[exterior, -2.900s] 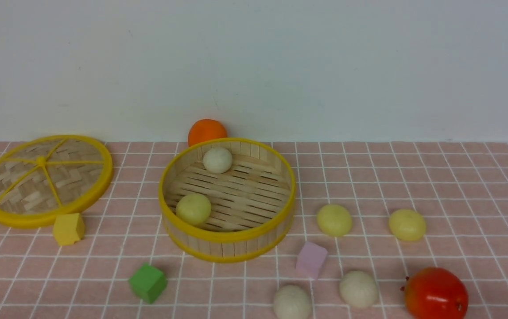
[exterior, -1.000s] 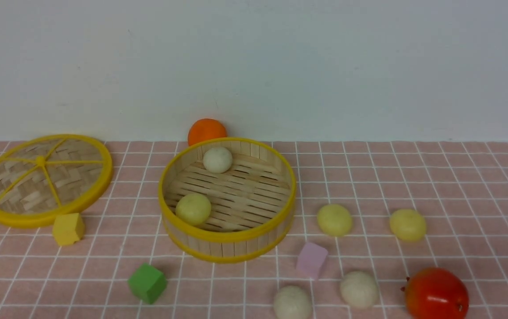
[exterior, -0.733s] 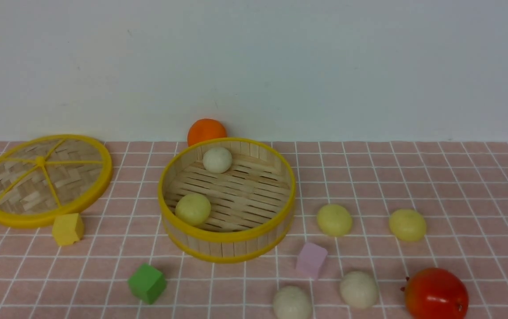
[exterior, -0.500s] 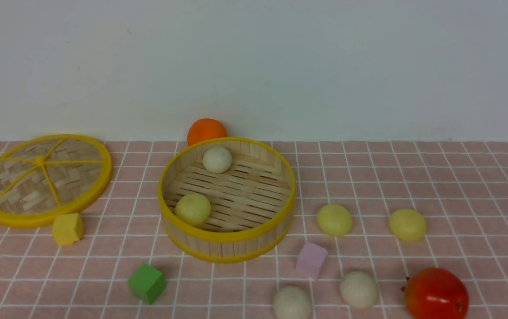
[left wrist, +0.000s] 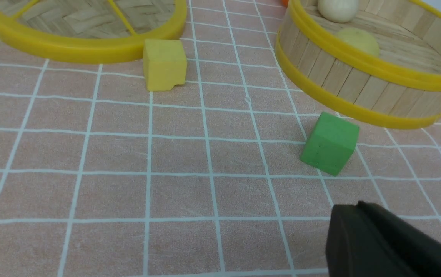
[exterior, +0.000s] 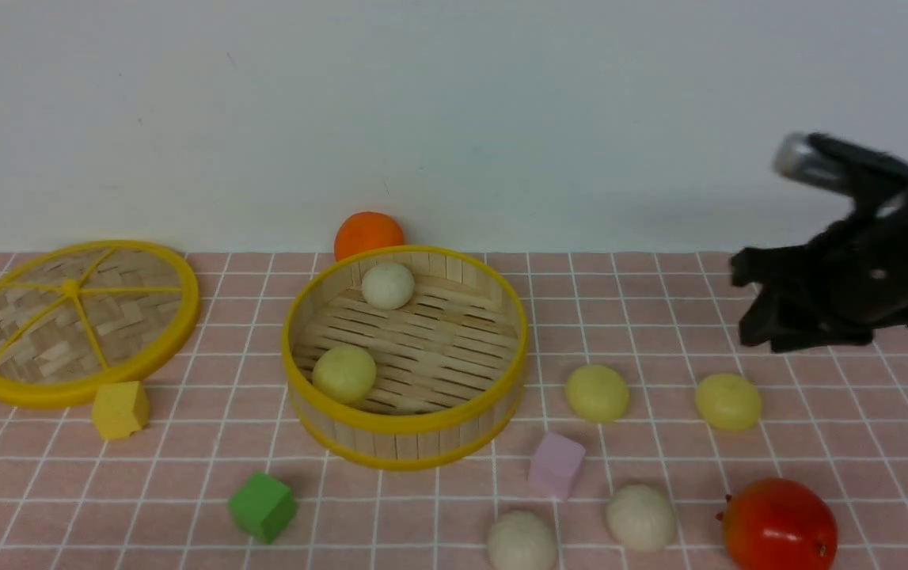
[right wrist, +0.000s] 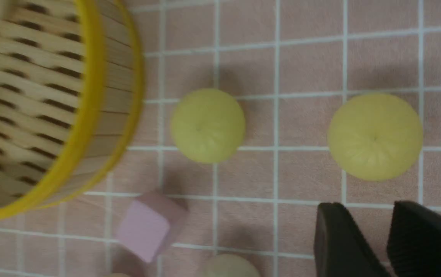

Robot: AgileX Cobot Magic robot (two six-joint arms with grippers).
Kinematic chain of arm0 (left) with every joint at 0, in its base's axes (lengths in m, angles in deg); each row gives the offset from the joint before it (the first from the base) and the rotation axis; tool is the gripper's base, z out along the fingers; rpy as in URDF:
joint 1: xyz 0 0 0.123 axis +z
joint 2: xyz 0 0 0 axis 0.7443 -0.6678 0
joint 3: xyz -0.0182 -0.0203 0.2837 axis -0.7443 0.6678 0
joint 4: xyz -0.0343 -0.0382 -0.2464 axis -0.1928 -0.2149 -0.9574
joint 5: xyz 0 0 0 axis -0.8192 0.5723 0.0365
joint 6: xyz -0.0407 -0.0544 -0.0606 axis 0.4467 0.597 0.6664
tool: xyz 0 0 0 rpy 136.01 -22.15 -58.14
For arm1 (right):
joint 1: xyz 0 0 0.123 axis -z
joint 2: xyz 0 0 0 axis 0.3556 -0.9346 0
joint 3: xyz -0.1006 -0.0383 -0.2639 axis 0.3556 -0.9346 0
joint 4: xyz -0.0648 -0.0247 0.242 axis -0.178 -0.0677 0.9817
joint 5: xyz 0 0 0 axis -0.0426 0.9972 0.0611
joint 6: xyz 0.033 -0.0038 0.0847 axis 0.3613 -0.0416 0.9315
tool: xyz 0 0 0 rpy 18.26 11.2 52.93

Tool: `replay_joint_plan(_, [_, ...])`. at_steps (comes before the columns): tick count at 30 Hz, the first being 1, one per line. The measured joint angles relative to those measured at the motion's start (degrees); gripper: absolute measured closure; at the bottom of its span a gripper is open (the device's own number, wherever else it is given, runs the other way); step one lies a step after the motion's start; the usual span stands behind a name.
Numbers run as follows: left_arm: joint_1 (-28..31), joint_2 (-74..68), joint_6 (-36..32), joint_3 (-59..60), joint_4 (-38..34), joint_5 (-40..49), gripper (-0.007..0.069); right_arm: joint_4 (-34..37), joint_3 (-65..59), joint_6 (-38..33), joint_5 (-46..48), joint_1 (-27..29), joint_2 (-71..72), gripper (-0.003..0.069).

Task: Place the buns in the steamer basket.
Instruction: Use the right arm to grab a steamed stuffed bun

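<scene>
Now right gripper (exterior: 746, 305), jaws spread and empty, hovers near rightmost bun (exterior: 728, 401); next, probably descend and pinch it.

Bright, soft, even light in all three views, looks like it comes from overhead, no harsh glare. In the front view the right gripper (exterior: 741, 305) is smeared with motion blur, the metal part (exterior: 795, 161) above it catches a white highlight, and there's a faint shadow on the wall (exterior: 454, 119) behind. Right wrist view is soft overall: basket (right wrist: 89, 96) rim streaky, fingers (right wrist: 343, 242) out of focus, yellow buns (right wrist: 207, 125) with fuzzy shadows beside them. Left wrist view is the crisp one, with only a small shadow under the green cube (left wrist: 330, 143)
</scene>
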Motion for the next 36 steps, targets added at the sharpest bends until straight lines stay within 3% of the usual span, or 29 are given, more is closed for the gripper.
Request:
replay_joint_plan(6, [0.0,0.0,0.0,0.0,0.0,0.0,0.0567,-10.8,10.8,11.4,6.3,-2.8,-10.8,0.0417])
replay_joint_plan(9, [0.0,0.0,0.0,0.0,0.0,0.0,0.0564,-11.1,12.7,13.4,6.8,-2.8,-14.5,0.0417])
replay_joint_plan(28, [0.0,0.0,0.0,0.0,0.0,0.0,0.0547,-14.8,13.2,13.9,5.8,-2.8,-21.1,0.0419])
replay_joint_plan(33, [0.0,0.0,0.0,0.0,0.0,0.0,0.0539,-13.8,13.6,13.5,5.6,-2.8,-21.7,0.0514])
replay_joint_plan(34, [0.0,0.0,0.0,0.0,0.0,0.0,0.0538,-13.7,13.9,13.5,5.7,-2.8,-21.7,0.0578])
replay_joint_plan(36, [0.0,0.0,0.0,0.0,0.0,0.0,0.0538,-13.7,14.8,13.4,7.0,-2.8,-21.5,0.0638])
